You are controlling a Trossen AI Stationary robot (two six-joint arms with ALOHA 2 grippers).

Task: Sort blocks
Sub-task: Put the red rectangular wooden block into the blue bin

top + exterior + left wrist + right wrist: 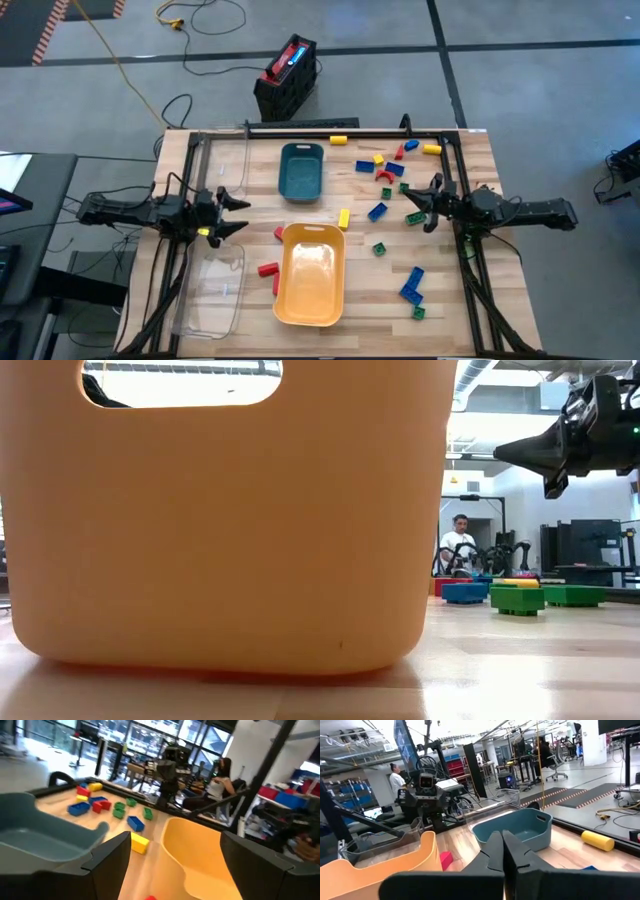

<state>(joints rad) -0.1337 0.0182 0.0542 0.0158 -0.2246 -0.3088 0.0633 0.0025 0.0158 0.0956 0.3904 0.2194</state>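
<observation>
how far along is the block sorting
Barely started, by the look of it. Done: nothing visible; the yellow tray and teal tray look empty from above. In hand: nothing; the left gripper hangs open beside the trays, the right gripper is shut above the table with no block in it. Left: the blocks lie scattered over the table, a few red ones beside the yellow tray.

Both arms are dark, nearly black, built of slim jointed links with thin cables trailing off behind them. The left gripper ends in two broad, flat, matte black fingers with angular edges. The right gripper tapers to narrow pointed black fingers.
</observation>
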